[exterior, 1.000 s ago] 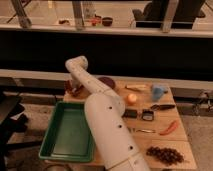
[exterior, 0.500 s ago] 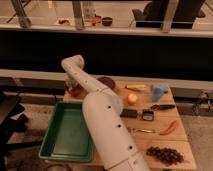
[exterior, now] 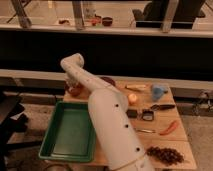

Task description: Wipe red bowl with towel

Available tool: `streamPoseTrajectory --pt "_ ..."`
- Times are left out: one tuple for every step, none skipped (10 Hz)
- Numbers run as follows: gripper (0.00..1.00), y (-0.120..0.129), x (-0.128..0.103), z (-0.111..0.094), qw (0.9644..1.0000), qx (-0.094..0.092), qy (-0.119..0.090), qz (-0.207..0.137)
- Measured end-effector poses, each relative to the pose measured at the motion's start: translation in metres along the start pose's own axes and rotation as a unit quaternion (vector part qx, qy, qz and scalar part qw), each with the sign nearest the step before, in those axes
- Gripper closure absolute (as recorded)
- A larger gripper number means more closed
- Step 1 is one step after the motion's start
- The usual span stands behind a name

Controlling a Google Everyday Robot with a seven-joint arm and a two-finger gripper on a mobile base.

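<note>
**Robot arm bent down over a red bowl at the left end of a wooden table**

At the lower left of the frame a green tray (exterior: 70, 132) is seen, resting at the near left corner of the wooden table (exterior: 165, 140). Just above its far edge, left of centre, the red bowl (exterior: 75, 90) is found, small, round and orange-red, largely covered by the arm. The gripper (exterior: 71, 83) is lowered onto it from above, and its fingers are drawn fully together; the towel cannot be made out, so whether it is pinched there cannot be told. The white arm (exterior: 112, 125) is seen filling the centre, rising from the bottom edge and folding at an elbow near the upper left. Just right of the arm, a darker maroon bowl (exterior: 107, 80) is partly shown. Further right, a light blue object (exterior: 159, 91) is placed near the table's far edge, and a bunch of dark grapes (exterior: 165, 155) lies at the lower right.

The bowl is judged to be light, rigid and smooth, so it may slide under a sideways wipe; pressure is best directed downward into its hollow. The towel is judged soft and limp, best pinched at a bunched fold.
</note>
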Motion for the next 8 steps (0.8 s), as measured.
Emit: streamPoseTrajectory --pt "0.99 0.005 0.002 -0.006 0.9999 -0.007 0.008 0.001" --pt "0.99 0.005 0.002 -0.013 0.9998 -0.009 0.016 0.002" --pt "0.99 0.005 0.002 -0.015 0.9997 -0.012 0.023 0.001" --pt "0.99 0.003 0.002 -0.017 0.9995 -0.014 0.03 0.0" --pt "0.99 0.002 0.001 -0.02 0.9992 -0.016 0.036 -0.001" --pt "0.98 0.001 0.002 -0.023 0.999 -0.019 0.041 -0.001" --pt "0.91 -0.001 0.003 -0.025 0.9989 -0.02 0.043 -0.001" --pt "0.82 -0.003 0.003 -0.027 0.9987 -0.023 0.044 -0.001"
